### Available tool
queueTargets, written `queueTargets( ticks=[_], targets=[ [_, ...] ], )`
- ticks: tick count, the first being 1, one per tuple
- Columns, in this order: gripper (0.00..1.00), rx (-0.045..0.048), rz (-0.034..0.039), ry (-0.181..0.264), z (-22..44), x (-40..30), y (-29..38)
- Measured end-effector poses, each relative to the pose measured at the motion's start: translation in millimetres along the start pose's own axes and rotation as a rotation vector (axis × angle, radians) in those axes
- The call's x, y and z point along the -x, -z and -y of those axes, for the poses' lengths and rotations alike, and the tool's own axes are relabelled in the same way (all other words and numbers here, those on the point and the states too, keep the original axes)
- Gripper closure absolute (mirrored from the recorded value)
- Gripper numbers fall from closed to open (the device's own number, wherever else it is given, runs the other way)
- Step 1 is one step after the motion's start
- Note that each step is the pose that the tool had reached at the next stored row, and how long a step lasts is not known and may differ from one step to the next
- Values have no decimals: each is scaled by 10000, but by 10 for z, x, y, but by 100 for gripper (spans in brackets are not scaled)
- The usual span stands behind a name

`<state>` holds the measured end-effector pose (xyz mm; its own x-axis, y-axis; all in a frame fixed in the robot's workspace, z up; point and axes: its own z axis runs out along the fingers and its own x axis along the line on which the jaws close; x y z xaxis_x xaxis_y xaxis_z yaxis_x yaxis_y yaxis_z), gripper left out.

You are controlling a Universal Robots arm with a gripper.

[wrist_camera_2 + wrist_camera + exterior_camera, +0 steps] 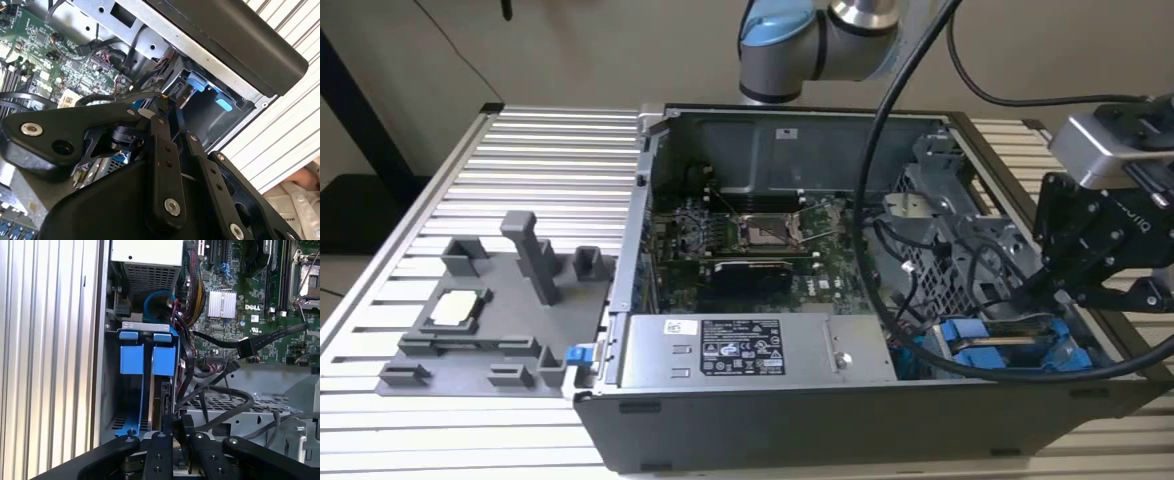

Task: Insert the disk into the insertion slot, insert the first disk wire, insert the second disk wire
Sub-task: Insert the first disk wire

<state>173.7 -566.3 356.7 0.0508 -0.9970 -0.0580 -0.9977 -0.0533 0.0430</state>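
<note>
Disk [164,362]: stands on edge in the insertion slot [114,385], its blue carrier frame towards the power-supply box [734,350]. A second blue carrier sits just beside it in the same bay. In the exterior view this bay is the near corner of the computer case [761,430], on the exterior view's right.

End effector [176,422]: lowered into that corner and right at the end of the disk opposite the blue tabs. It is nearly closed, most likely on something, but whether it touches the disk cannot be told. Black linkages block the contact point in both wrist views.

Black cables [220,395]: loose loops lie over the perforated grey cage [947,220], just beside the slot. One thick cable runs from above down across the case to the wrist.

Motherboard [761,235]: on the case floor, mid-case, beyond the power-supply box.

Arm [807,40]: its blue-and-silver joint is behind the far wall of the case.

Worktop [547,160]: slatted aluminium, and the case lies on it with its side open. On the exterior view's left, close beside the case, is a grey fixture tray [480,340] with upright posts.
</note>
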Motion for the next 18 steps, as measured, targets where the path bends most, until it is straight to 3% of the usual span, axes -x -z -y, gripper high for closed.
queueTargets(
  ticks=[6, 13, 18],
  targets=[
    [81, 30, 0, -4, 8, -8, -35],
    [81, -25, -18, 0, -10, -8, -58],
    [81, -131, -23, 6, -26, -11, -102]
  ],
)
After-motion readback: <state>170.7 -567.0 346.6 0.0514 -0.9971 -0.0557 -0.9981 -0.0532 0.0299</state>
